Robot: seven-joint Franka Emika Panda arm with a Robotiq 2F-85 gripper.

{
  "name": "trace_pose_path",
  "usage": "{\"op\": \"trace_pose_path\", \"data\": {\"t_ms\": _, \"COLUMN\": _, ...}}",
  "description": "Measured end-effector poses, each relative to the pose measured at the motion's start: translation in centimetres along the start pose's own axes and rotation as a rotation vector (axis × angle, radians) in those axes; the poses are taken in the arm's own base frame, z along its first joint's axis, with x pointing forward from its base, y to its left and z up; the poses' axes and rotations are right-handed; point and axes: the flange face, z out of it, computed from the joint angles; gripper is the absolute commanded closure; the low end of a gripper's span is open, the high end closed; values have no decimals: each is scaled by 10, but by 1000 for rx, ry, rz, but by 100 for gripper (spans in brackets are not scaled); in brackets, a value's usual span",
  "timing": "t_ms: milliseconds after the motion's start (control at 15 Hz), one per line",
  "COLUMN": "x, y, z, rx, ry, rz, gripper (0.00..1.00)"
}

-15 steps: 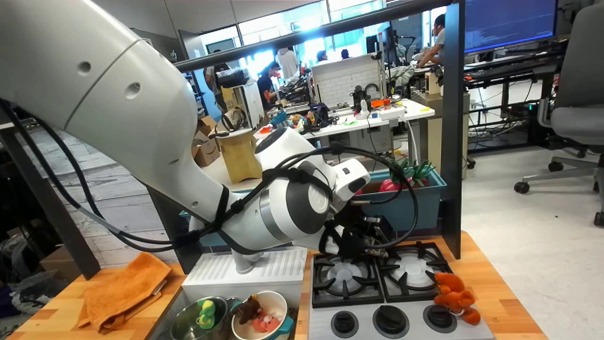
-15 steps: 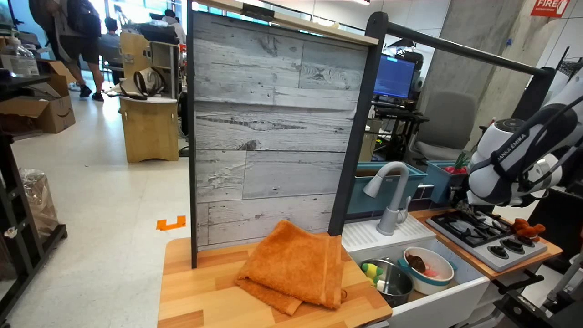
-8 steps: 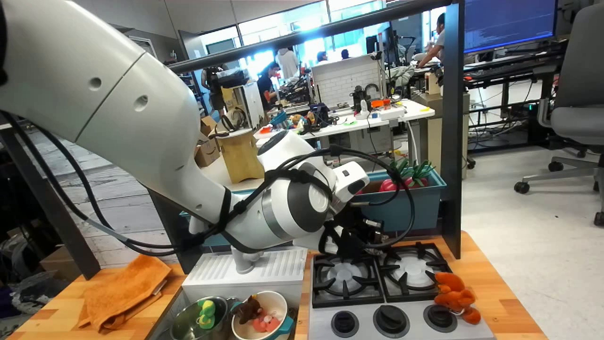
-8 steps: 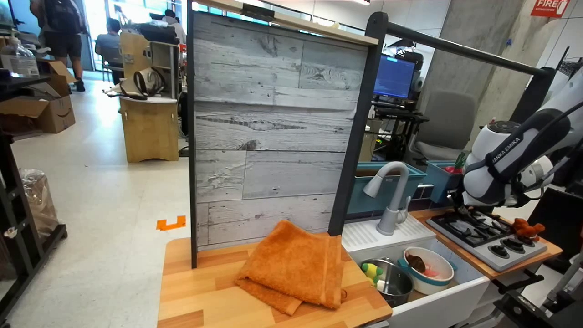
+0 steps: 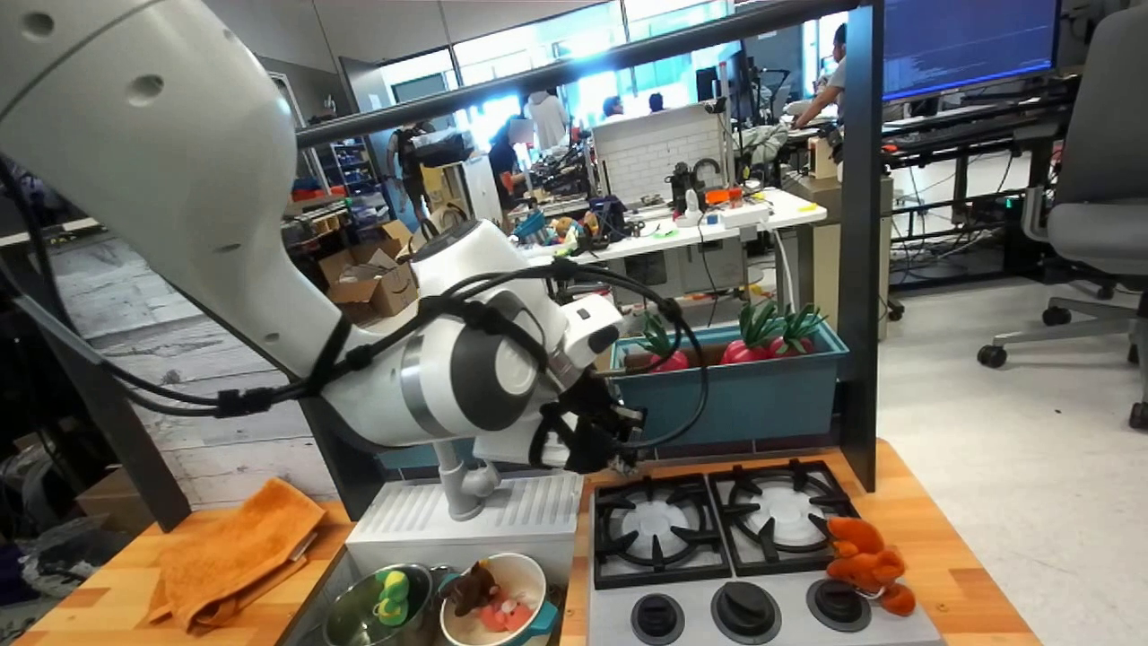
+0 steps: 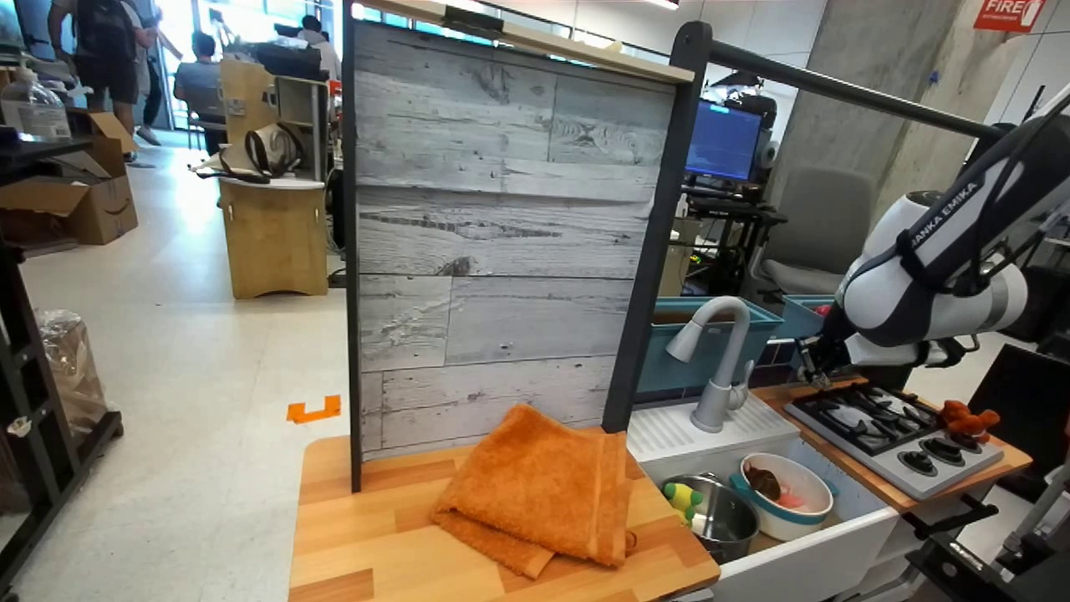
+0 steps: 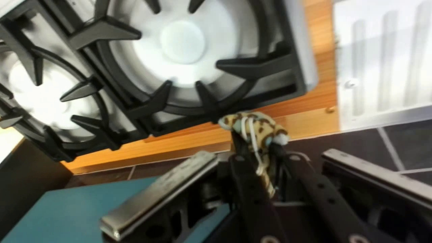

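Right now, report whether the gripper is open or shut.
The gripper is shut: in the wrist view, its fingers pinch a brown-spotted toy.

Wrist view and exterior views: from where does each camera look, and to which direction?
An exterior view: from the side of the knobs, facing across the stove to the teal planter; the arm shows upper left.
An exterior view: near the orange towel, facing the plank panel; stove and arm show at right.
Wrist view: on the wrist, facing down on the burners; the gripper shows, shut on a spotted soft thing.
Both exterior views share orange towel, stove and arm.
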Motion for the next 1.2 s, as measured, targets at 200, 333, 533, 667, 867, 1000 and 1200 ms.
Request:
{"op": "trace_pose_path", "data": {"t_ms": 200, "x": -34, "y": -38, "z": -20, "rx": 104, "ry": -61, "rz": -111, "gripper": 96}}
{"op": "trace_pose_path", "data": {"t_ms": 333, "x": -66, "y": -62, "z": -31, "rx": 177, "ry": -106, "rz": -194, "gripper": 96}}
{"op": "trace_pose_path", "data": {"t_ms": 533, "x": -122, "y": -93, "z": -49, "rx": 280, "ry": -115, "rz": -337, "gripper": 96}}
{"op": "trace_pose_path", "data": {"t_ms": 667, "x": -162, "y": -109, "z": -64, "rx": 339, "ry": -94, "rz": -419, "gripper": 96}}
{"op": "trace_pose_path", "data": {"t_ms": 867, "x": -208, "y": -124, "z": -83, "rx": 389, "ry": -54, "rz": -483, "gripper": 96}}
{"op": "trace_pose_path", "data": {"t_ms": 1000, "x": -215, "y": -129, "z": -89, "rx": 397, "ry": -23, "rz": -513, "gripper": 96}}
{"op": "trace_pose_path", "data": {"t_ms": 1200, "x": -203, "y": -137, "z": -90, "rx": 389, "ry": 9, "rz": -538, "gripper": 96}}
